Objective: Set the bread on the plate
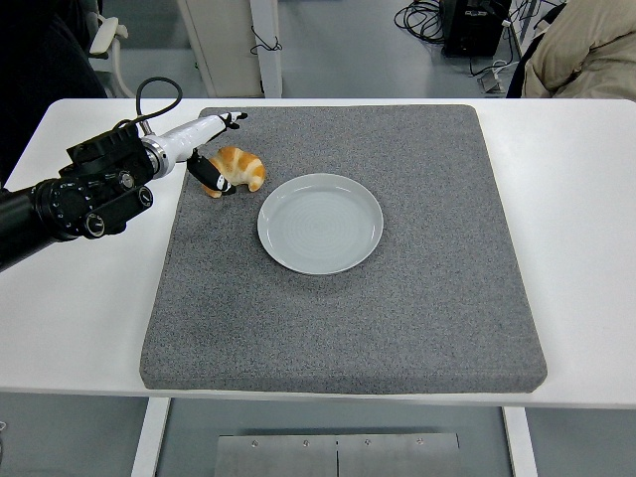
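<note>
The step in hand looks like the approach and first contact for the grasp: the bread has not yet been lifted. The left hand [211, 149] reaches in over the far-left part of the grey mat [417, 318] that covers the white table [586, 199]. Its fingers [214, 181] are spread apart, not closed on anything. One dark-tipped finger lies along the bread's near-left side and appears to touch it; another points away past the bread's far side, so the bread [235, 169] sits roughly between the two, just off the fingertips.

The bread is a small croissant-like roll, golden brown with paler creases, curved, with tapered ends. It lies flat on the mat, apart from the plate [320, 223]. The plate, pale and round with faint rings, sits beyond the fingertips toward the mat's middle, near the bread but not touching it, and carries nothing.

Judging from this, the next move calls for the fingers to close around the roll from both sides, firmly enough to lift it but gently, since a soft crust would likely dent or flake. Then a short carry past the fingertips to the plate's centre would finish the job. The right arm is not in view.
</note>
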Tool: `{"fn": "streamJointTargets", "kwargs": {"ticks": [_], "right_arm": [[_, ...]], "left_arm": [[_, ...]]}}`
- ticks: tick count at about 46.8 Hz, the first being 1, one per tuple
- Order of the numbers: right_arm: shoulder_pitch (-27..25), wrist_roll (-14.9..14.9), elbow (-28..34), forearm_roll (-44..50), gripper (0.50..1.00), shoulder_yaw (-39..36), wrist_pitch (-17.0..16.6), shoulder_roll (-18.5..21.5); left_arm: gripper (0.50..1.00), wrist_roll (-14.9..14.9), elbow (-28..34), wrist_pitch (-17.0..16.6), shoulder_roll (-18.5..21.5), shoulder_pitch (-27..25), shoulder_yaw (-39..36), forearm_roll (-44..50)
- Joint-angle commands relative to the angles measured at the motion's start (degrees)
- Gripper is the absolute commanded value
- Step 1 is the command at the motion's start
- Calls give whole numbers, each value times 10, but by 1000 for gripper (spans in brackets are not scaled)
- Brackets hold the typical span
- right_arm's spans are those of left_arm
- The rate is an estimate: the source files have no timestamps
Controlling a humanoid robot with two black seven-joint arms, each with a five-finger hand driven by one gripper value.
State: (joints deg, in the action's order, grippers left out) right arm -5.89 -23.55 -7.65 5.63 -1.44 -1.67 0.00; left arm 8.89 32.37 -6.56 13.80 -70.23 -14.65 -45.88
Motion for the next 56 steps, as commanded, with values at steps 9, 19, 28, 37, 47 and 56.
{"fn": "streamJointTargets", "kwargs": {"ticks": [9, 19, 28, 37, 47, 56], "right_arm": [[0, 0, 0, 0, 1000, -1, 0, 0], [0, 0, 0, 0, 1000, 0, 0, 0], [0, 0, 0, 0, 1000, 0, 0, 0], [0, 0, 0, 0, 1000, 0, 0, 0], [0, 0, 0, 0, 1000, 0, 0, 0], [0, 0, -1, 0, 1000, 0, 0, 0]], "left_arm": [[881, 4, -1, 0, -1, 4, -1, 0], [772, 10, -12, 1, -5, 13, -2, -1], [702, 28, -12, 4, -5, 17, -2, -1], [577, 28, -12, 5, -11, 18, -2, -1], [507, 27, -12, 6, -5, -3, 1, 6], [507, 27, -11, 8, 3, -34, 2, 9]]}}
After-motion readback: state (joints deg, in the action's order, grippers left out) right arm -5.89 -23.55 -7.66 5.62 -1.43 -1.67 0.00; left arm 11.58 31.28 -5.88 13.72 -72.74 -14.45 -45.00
